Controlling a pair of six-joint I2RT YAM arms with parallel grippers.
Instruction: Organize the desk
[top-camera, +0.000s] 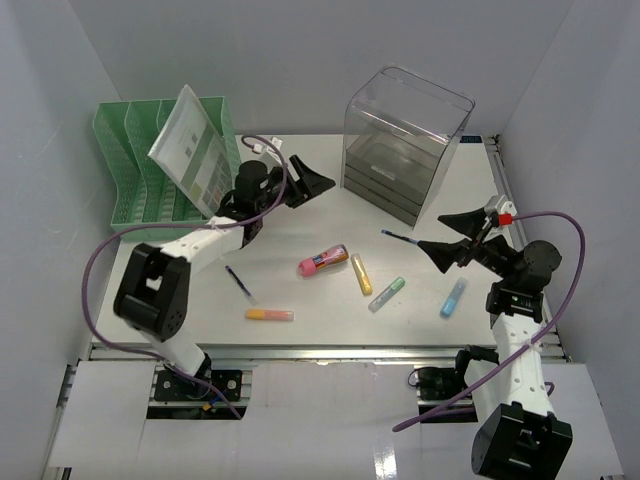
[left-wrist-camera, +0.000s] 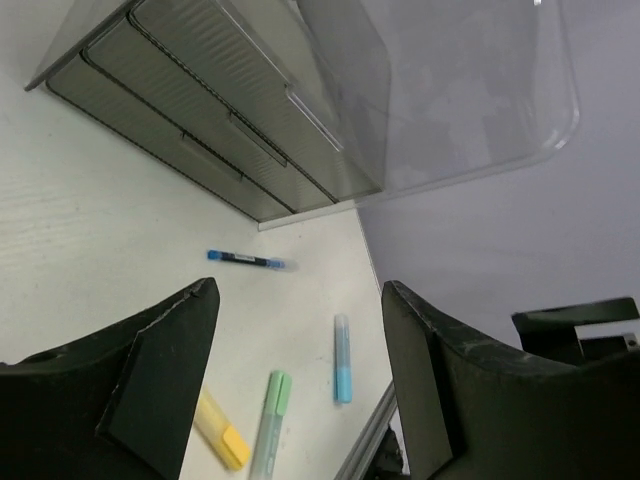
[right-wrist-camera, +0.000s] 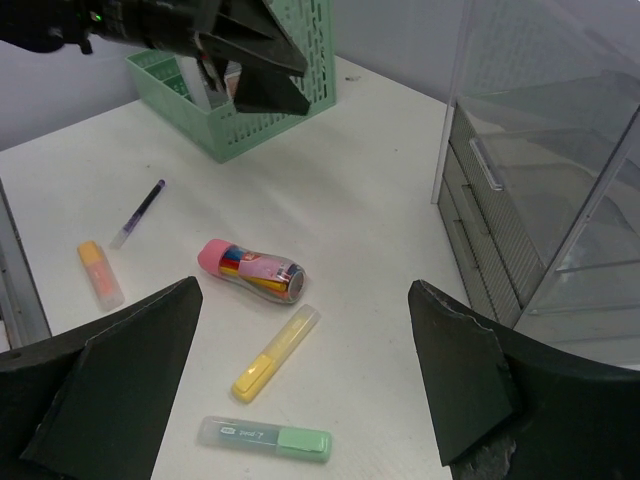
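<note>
Altogether, seven small things lie loose on the large flat white rectangular desk (top-camera: 300, 225), which fills the middle of the top view with its aluminium rail front just ahead of the arm bases. Four of them are markers. An orange highlighter (top-camera: 270, 314) lies near the front edge on the left, and a yellow highlighter (top-camera: 360, 273) lies at the centre. A clear-bodied green highlighter (top-camera: 386, 294) is just right of the yellow one, and a light blue highlighter (top-camera: 453, 297) is further right. Two are pens: a slim dark pen (top-camera: 240, 283) just behind the orange highlighter, and a blue pen (top-camera: 400, 236) in front of the drawer box. The seventh is one pink-capped clear tube (top-camera: 323, 261) with coloured pieces inside, just left of the yellow highlighter.

At the back left stands one green slotted plastic file rack (top-camera: 135, 170), with one white-and-green printed sheet (top-camera: 190, 150) leaning tilted out of it. One clear plastic drawer box (top-camera: 405, 140) stands at the back, centre right.

Two grippers are in view. The left gripper (top-camera: 315, 190) hangs above the desk between the rack and the drawer box, its black fingers spread wide, holding and touching nothing. The right gripper (top-camera: 432, 231) hovers over the right side near the blue pen, its fingers likewise wide apart and empty.
</note>
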